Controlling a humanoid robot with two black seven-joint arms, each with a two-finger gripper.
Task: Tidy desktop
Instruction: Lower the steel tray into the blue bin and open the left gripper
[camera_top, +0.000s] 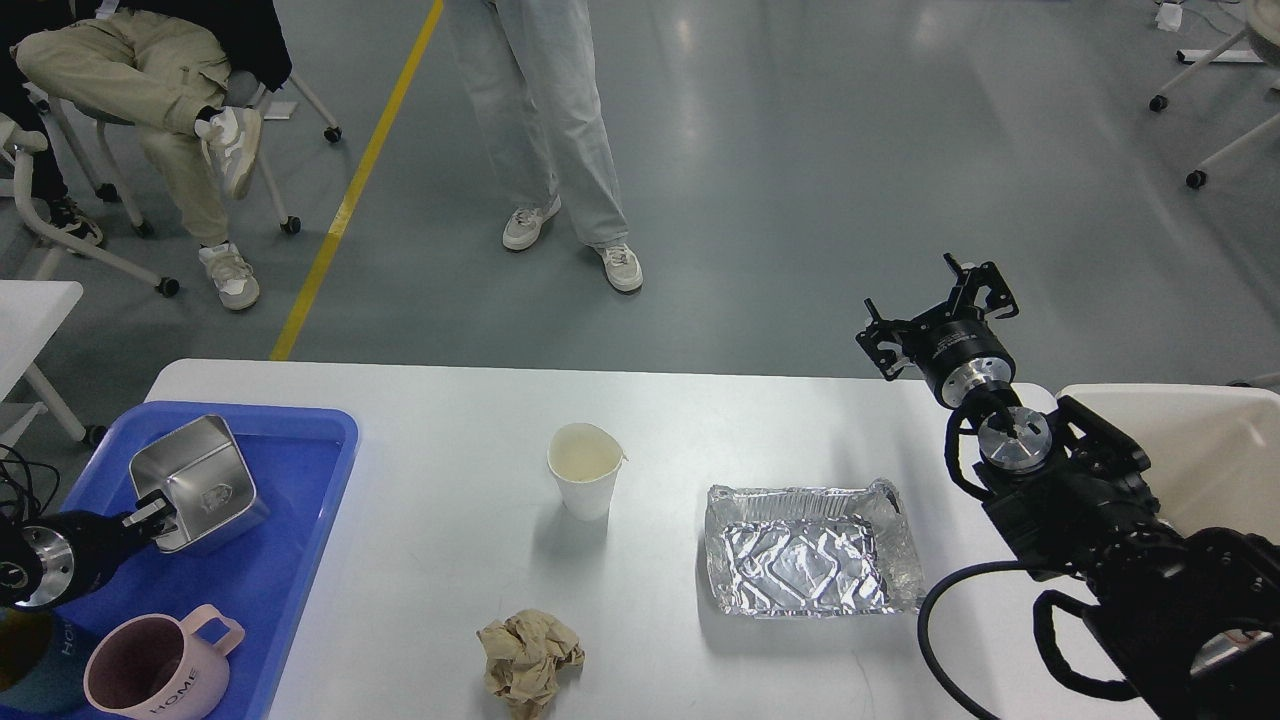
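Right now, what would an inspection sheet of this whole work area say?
Surface: white desktop, mostly bare.
Job's things: paper cup upright; foil tray empty; crumpled paper near the front edge.
Clutter: blue tray holds a steel container and a pink mug; beige bin at right.
Grippers: left gripper shut on the steel container's rim; right gripper open, raised, empty.
Cables: black cable loops off the right arm.
Surroundings: three people beyond the table; yellow floor line.

desktop (420, 600) smooth white, faint sheen | tray (290, 590) glossy blue plastic | tin (195, 480) brushed metal | pan (810, 550) crinkled shiny foil | cup (585, 478) matt paper | wad (528, 658) rough crumpled brown paper
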